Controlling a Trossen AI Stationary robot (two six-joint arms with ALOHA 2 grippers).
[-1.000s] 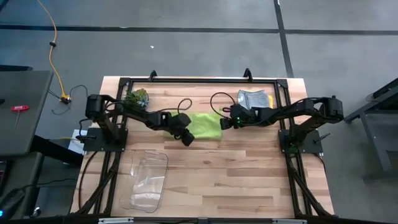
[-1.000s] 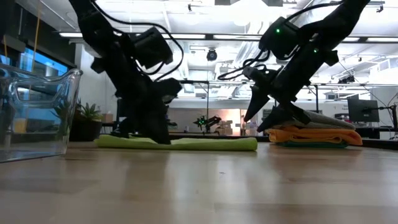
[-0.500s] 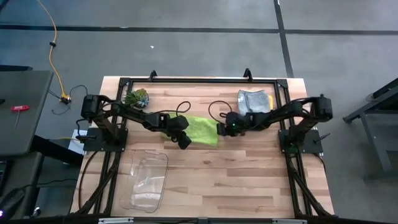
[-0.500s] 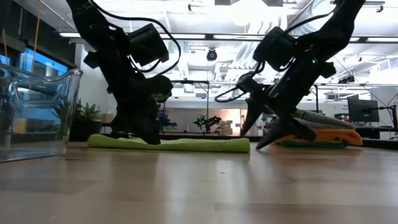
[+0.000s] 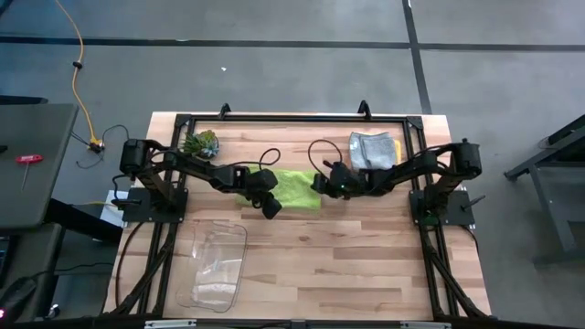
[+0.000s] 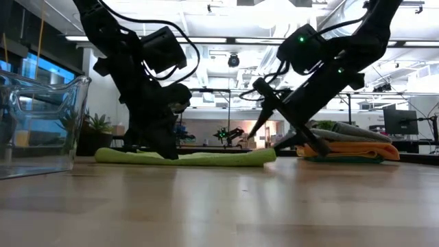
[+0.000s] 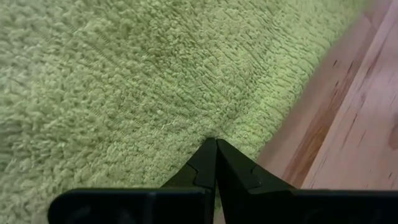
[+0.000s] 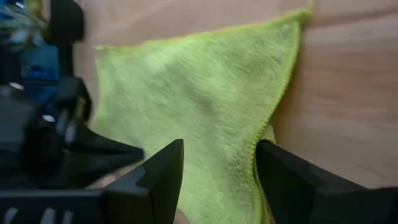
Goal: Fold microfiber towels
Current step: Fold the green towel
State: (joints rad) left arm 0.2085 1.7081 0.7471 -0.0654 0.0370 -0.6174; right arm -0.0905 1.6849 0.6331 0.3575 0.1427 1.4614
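Note:
A lime green towel (image 5: 294, 188) lies flat on the table's middle; it also shows in the low view (image 6: 206, 158). My left gripper (image 5: 267, 194) comes down on the towel's left part, shut on it (image 7: 216, 142). My right gripper (image 5: 317, 185) is open and low at the towel's right edge. In its wrist view (image 8: 217, 168) one finger stands over the cloth and one beside the edge; I cannot tell whether they touch. The grey, orange, yellow and teal towels lie in a folded stack (image 5: 370, 146) at the back right. My left gripper has its shut fingertips on the towel's top face (image 7: 208, 127), close to one edge beside bare wood. The cloth puckers in a small crease at the tips. The fingers come steeply from above (image 6: 164, 147). The towel lies flat on the table.
A clear plastic bin (image 5: 215, 265) stands at the near left and shows close in the low view (image 6: 38, 123). A small spiky plant (image 5: 201, 143) stands at the back left. The towel stack (image 6: 350, 145) is just behind my right arm.
My right gripper has gone down and toward the table's left edge, from beside the stack to the green towel's right edge. My left gripper has shifted a little to the left, and the green towel has slid a little left with it along the table.

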